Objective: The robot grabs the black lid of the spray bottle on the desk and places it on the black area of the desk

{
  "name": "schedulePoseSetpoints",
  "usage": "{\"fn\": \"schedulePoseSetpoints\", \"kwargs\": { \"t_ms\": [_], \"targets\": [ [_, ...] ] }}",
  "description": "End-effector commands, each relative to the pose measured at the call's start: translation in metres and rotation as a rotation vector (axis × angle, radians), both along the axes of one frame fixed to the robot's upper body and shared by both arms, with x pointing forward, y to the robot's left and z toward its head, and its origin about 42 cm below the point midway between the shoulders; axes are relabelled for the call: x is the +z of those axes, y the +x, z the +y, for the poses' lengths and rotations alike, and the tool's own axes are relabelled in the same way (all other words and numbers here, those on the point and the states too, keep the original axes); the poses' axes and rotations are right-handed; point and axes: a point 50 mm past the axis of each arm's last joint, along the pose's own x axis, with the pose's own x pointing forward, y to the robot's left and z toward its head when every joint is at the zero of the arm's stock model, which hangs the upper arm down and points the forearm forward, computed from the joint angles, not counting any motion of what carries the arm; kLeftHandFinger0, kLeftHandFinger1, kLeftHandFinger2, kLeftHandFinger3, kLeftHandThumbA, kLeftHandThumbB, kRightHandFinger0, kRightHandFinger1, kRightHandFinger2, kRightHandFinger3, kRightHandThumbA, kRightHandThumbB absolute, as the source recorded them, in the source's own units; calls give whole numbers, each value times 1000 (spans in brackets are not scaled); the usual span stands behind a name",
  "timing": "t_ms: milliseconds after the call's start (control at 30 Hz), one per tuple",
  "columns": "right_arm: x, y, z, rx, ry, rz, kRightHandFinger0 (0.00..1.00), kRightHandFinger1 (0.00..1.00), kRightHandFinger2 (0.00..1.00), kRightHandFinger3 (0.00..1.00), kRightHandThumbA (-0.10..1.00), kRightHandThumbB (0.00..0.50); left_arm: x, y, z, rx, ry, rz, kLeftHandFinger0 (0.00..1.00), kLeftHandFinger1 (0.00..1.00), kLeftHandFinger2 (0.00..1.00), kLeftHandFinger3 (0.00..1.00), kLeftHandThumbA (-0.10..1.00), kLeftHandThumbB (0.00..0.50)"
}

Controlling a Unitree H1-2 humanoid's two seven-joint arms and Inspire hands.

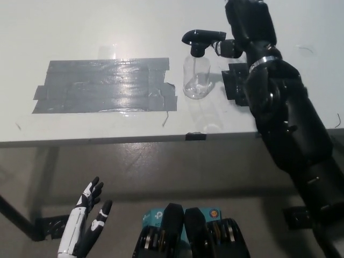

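Two patches of tape mark the white table (107,21): a broad grey tape area (105,86) across its left and middle, and a smaller black area (235,83) toward the right, mostly hidden under the robot's black right arm. Between them, just beside the grey tape's right end, stands the clear spray bottle (196,78), upright, with its black lid (201,38) on top, the trigger head pointing toward the right edge. The black area lies just right of the bottle, and the forearm crosses over it, so only its left margin shows. A small black clip (195,136) sits on the near edge of the table, below the bottle.

The right hand (234,47) reaches in from the right side and lies at the trigger end of the lid, touching or nearly touching it; its fingers are open, not closed on the lid. The white left hand (86,226) rests low at the left, off the table and over the floor, holding nothing, fingers spread.

Light glares off the grey tape and off the table's far part. Below the near edge a grey concrete floor (161,166) shows, with a dark table leg (19,220) at the lower left.
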Motion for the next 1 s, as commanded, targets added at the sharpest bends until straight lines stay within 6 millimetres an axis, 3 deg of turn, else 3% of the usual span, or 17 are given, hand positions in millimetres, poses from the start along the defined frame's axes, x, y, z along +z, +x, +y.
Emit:
{"fn": "schedulePoseSetpoints", "kwargs": {
  "t_ms": [0,133,467,733,967],
  "targets": [
    [32,4,12,-22,20,-93,1000,1000,1000,1000,865,369,7,1,0,-19,15,-22,1000,1000,1000,1000,829,44],
    [22,6,25,-21,11,-51,1000,1000,1000,1000,923,376,5,2,1,-38,37,-18,1000,1000,1000,1000,776,38],
    [16,6,47,-3,18,-31,1000,1000,1000,1000,919,368,8,2,4,-40,71,1,1000,1000,1000,1000,741,37],
    [11,9,49,-7,14,-14,1000,1000,1000,1000,848,328,8,0,8,-39,78,-4,1000,1000,1000,1000,738,18],
    [4,8,36,-44,-22,-2,1000,1000,1000,1000,810,299,6,-5,6,-50,81,5,1000,1000,1000,1000,741,13]
  ]
}}
